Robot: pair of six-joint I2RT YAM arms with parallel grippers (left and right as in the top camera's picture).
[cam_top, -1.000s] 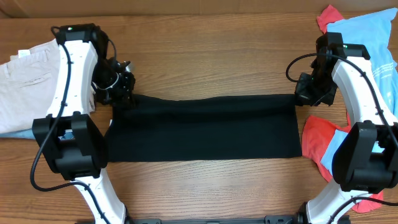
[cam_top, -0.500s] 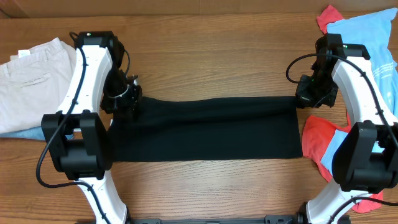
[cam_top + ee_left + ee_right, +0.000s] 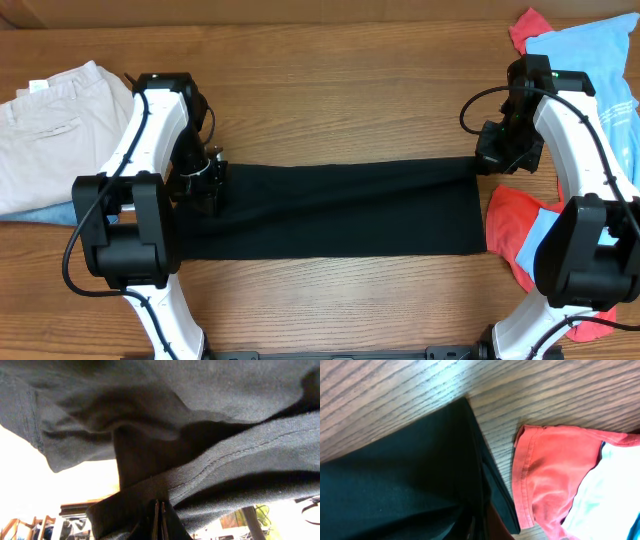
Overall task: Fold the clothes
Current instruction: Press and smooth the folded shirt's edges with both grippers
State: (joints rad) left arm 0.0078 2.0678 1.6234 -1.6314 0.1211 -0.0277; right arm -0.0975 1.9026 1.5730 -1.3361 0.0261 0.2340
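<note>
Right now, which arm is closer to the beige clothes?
Left. The left arm stands right beside the beige clothes; the right arm is at the far end of the black shirt, across the table.

- Wore white shells along left arm (image 3: 150,125) and right arm (image 3: 585,150).
- Carried bulky black joint housings.
- Trailed thin black cables beside both.
- Ended in black left gripper (image 3: 208,186) and right gripper (image 3: 492,156).
</note>
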